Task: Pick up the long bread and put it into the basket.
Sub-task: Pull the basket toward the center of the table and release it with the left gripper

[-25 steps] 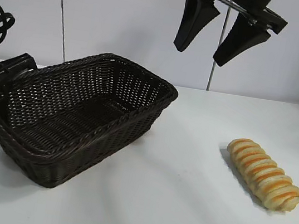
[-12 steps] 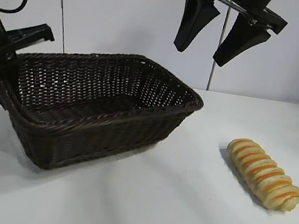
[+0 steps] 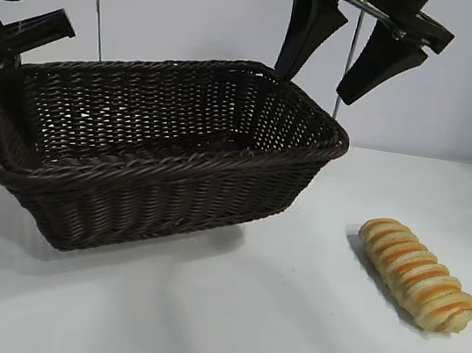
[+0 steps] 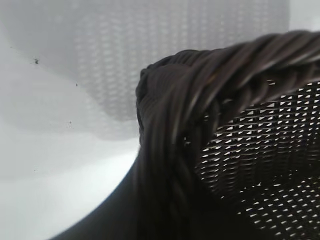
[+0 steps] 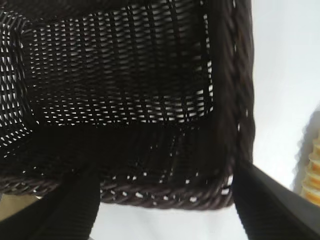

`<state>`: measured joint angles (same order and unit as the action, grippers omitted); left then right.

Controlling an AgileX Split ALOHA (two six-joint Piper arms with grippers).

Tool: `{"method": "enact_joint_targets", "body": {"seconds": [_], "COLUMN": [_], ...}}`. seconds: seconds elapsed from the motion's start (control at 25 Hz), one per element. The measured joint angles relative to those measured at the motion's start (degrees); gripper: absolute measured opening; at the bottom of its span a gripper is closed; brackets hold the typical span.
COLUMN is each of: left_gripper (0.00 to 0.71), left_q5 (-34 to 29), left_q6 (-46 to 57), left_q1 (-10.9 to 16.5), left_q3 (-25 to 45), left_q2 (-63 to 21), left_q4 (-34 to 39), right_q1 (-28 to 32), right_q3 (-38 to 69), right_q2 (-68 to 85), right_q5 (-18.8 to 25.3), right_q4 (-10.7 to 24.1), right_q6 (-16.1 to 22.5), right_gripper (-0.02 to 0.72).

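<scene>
The left gripper is clamping narrowly on the basket at its left end, at the left edge of the frame, holding it with that end tilted up off the tabletop. The basket is filling the middle and left of the picture. The right gripper is hanging at the upper centre, fingers spread wide and holding nothing, above the basket's far right corner. The long bread is lying on the tabletop at the lower right, well apart from the basket.
</scene>
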<state>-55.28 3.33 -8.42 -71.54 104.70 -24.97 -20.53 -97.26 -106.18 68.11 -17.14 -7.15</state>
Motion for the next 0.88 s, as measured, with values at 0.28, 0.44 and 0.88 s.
{"method": "enact_joint_targets", "body": {"seconds": [0.28,0.44,0.88], "left_gripper": [0.101,0.101,0.101], "left_q5": [-8.06,-8.36,-7.52], "left_q6": [-7.69,-8.79,-9.1], "left_q1": [-0.77,-2.22,-2.57], "left_q3": [-12.51,-16.72,-17.33], "left_q2": [9.3,13.03,15.73], "left_q4": [0.12,0.12,2.79], "right_q1": [0.0,0.0,0.0], "right_q3": [0.0,0.0,0.0], "right_q2": [0.0,0.0,0.0], "right_q5": [0.04,0.11,0.01], "right_q4": [0.0,0.0,0.0], "right_q6": [0.0,0.0,0.0], "right_gripper": [0.537,0.537,0.537]}}
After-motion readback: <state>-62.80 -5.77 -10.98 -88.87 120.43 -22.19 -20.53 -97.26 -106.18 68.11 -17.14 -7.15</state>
